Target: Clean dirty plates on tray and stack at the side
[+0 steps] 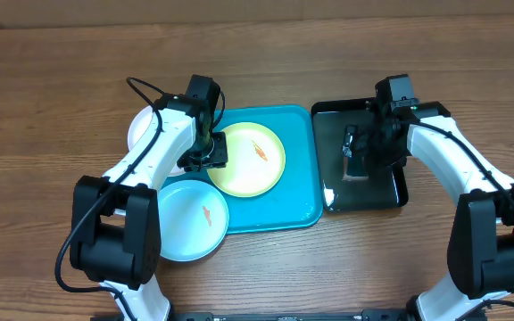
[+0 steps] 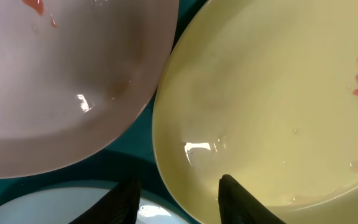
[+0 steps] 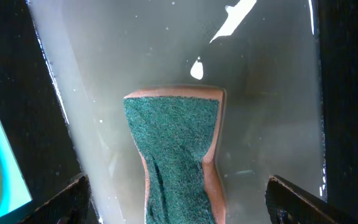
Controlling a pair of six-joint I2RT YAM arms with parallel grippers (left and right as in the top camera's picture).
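Your left gripper (image 2: 179, 198) is part-open, straddling the left rim of the yellow-green plate (image 1: 255, 162) on the turquoise tray (image 1: 297, 207) (white plate (image 1: 138, 125) at its left edge, light blue plate (image 1: 190, 225) overlapping its near corner). Your right gripper (image 3: 179, 194) hangs spread wide over the sponge (image 3: 173, 143) in the black tray (image 1: 387, 191).

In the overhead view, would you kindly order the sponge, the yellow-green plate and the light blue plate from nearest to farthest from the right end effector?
1. The sponge, under the right end effector, in the black tray.
2. The yellow-green plate, on the turquoise tray.
3. The light blue plate, at its front-left corner.
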